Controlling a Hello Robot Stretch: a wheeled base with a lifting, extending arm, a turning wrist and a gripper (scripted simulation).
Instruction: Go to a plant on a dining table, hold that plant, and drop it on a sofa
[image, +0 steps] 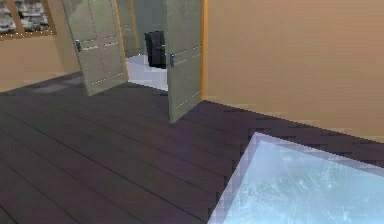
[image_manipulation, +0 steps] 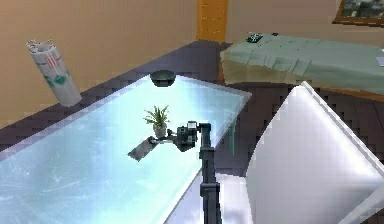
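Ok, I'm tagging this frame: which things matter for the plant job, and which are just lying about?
Job: plant, glass table, gripper.
Lying about: dark bowl, white chair, flat grey thing, double doors.

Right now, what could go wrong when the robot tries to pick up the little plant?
The plant is small and stands close by the tool on the glass table, so a nudge might tip it over. A flat grey thing lies right beside them and could get pushed along. The white chair stands near the arm, so swinging away might bump it.
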